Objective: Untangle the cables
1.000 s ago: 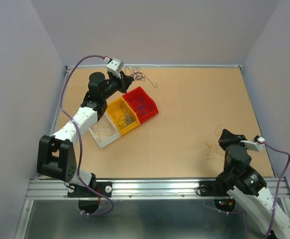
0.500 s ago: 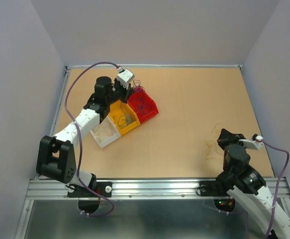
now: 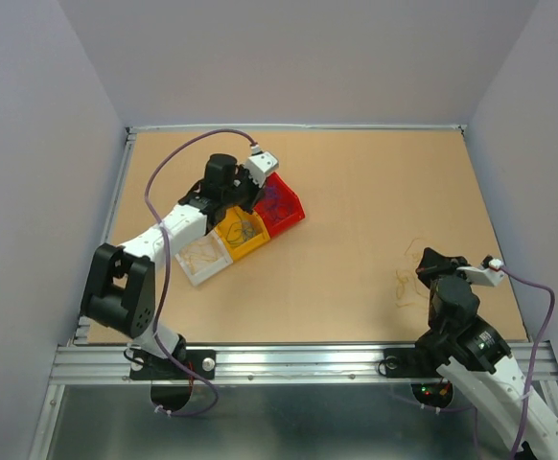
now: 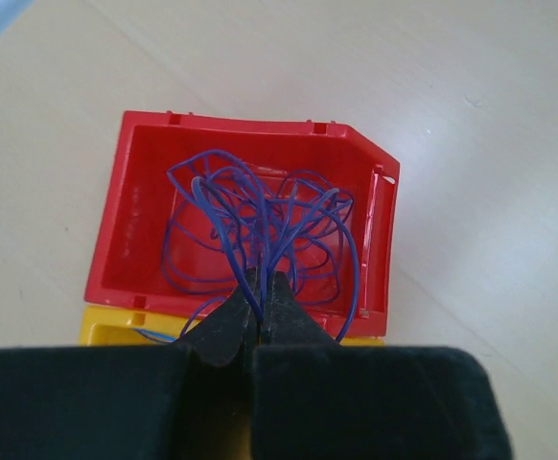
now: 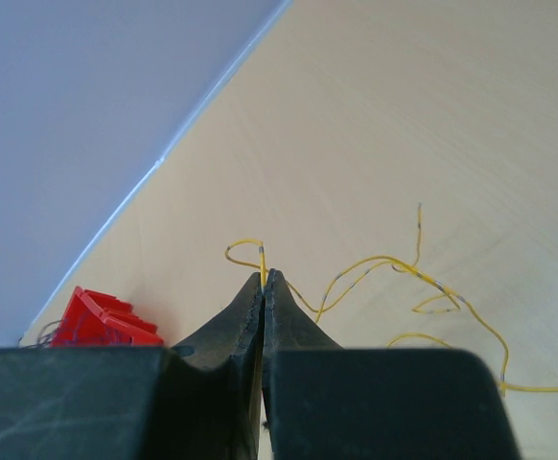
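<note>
Red bin (image 4: 111,249): we find it at the far end of a diagonal row of three bins in the left half of the worktop (image 3: 375,192), toward the far-left corner.
Purple cables (image 4: 260,216): a loose tangle of looping strands lies inside the red bin; we see several strands rise together to the gripper tips.
Left gripper (image 4: 263,287): it hangs above the near rim of the red bin, its jaws pressed together on the gathered purple strands.
Yellow bin (image 4: 116,326): it touches the red bin's near side; in the top view we make out a few dark wires (image 3: 244,230) in it.
Clear bin (image 3: 212,270): last in the row, beside the yellow bin, it holds pale yellowish wires (image 3: 200,254).
Yellow cables (image 5: 384,261): they sprawl in open curves on the bare worktop near its right edge, toward the near-right corner.
Right gripper (image 5: 264,278): it hangs well above the worktop beside those curves, jaws closed; we see one yellow strand arch over and run down between the tips, pinched there.
</note>
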You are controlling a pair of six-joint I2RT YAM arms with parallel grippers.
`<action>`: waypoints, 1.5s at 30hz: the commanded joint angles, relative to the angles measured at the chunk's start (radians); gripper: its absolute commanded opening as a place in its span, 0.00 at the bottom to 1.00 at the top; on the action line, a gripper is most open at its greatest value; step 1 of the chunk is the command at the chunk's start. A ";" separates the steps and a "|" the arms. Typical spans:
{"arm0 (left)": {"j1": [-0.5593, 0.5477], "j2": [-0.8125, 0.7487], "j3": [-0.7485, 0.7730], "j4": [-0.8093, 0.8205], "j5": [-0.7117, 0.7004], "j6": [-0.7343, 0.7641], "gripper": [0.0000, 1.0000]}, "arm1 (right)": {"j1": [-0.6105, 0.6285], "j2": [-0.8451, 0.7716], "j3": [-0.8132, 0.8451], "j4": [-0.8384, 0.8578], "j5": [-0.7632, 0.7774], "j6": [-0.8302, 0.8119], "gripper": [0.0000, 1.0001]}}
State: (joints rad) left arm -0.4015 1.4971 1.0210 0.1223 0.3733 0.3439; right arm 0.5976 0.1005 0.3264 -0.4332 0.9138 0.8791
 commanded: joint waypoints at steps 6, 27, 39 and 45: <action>-0.022 0.352 0.285 -0.197 -0.161 0.030 0.01 | 0.004 0.033 0.016 0.071 0.005 -0.011 0.01; -0.043 0.147 0.110 0.007 -0.228 0.017 0.62 | 0.002 0.292 0.048 0.172 -0.113 -0.097 0.01; -0.045 0.084 0.064 0.003 -0.189 0.010 0.64 | 0.004 0.452 0.215 -0.038 -0.092 -0.075 0.30; -0.056 0.060 0.041 0.014 -0.165 0.007 0.64 | 0.004 0.698 0.388 -0.269 -0.089 0.061 0.68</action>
State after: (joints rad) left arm -0.4450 1.6188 1.0714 0.0986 0.1837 0.3595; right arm 0.5976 0.6689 0.5903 -0.5377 0.7906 0.8421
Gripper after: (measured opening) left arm 0.640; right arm 0.459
